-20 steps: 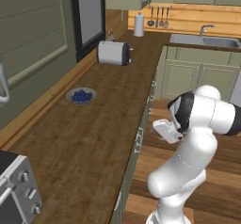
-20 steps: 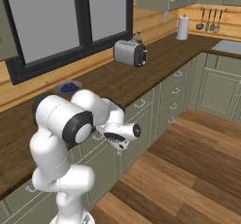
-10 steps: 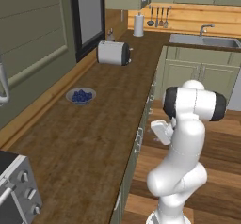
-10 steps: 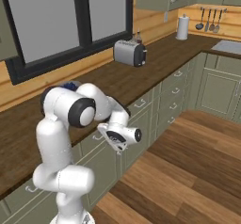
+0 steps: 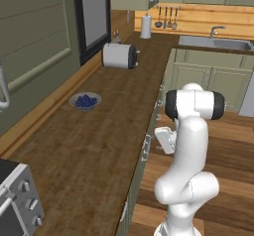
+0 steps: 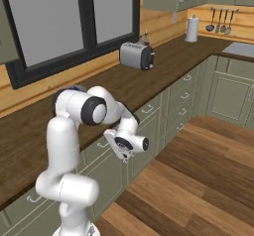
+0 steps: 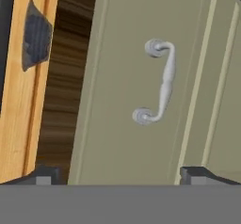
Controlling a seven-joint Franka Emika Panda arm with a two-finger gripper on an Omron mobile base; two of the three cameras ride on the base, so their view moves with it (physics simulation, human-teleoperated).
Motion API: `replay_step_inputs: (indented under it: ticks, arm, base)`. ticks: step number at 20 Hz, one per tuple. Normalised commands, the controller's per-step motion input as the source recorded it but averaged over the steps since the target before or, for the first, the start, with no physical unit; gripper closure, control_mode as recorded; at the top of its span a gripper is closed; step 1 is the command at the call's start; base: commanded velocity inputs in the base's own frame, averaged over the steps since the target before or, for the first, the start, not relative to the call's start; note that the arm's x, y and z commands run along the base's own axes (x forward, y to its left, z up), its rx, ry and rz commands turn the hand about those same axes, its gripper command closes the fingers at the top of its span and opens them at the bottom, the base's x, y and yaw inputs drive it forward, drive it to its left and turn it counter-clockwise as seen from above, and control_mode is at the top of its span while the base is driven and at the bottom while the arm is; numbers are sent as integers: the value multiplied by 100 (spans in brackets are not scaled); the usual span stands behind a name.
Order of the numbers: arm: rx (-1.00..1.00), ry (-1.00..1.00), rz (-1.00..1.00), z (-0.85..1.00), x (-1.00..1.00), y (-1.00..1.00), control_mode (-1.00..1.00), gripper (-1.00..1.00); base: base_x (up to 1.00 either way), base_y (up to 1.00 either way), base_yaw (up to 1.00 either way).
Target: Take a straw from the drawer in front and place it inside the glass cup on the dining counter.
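The drawer front (image 7: 132,105) is a flat sage-green panel under the dark wood worktop, and it is closed. Its silver handle (image 7: 160,82) stands ahead of my gripper (image 7: 122,176), between the two dark fingertips (image 7: 42,177), which are spread wide with nothing in them. From the base views, the gripper (image 5: 159,137) (image 6: 115,142) hangs low beside the cabinet row, pointing at the drawer front (image 6: 101,148) just below the worktop edge. The straw, the glass cup and the dining counter are out of view.
On the worktop (image 5: 99,131) sit a silver toaster (image 5: 119,55), a bowl of blueberries (image 5: 85,101) and a paper towel roll (image 5: 146,27). A sink (image 5: 216,42) lies at the far corner. A toaster oven (image 5: 15,200) is near left. Wood floor (image 6: 198,180) stretches to the right.
The arm's upper links have swung closer to the cabinets and the hand has shifted slightly towards the drawer front. The jaws stay wide apart.
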Motion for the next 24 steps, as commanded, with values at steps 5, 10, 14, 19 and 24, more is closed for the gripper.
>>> replay_step_inputs:
  ticks: [5, 10, 14, 19, 24]
  arm:
    - [8, 1, 0, -24, 16, 2, -100, -100]
    - [7, 0, 1, -24, 11, 0, -100, -100]
    - [7, 4, 0, -13, 31, 0, -100, -100]
    - [5, 5, 0, -11, 48, 3, -100, -100]
    - [2, 2, 0, -21, 42, 5, -100, -100]
  base:
    - [0, 0, 0]
    - [0, 0, 0]
    - [0, 0, 0]
    - [0, 0, 0]
    - [0, 0, 0]
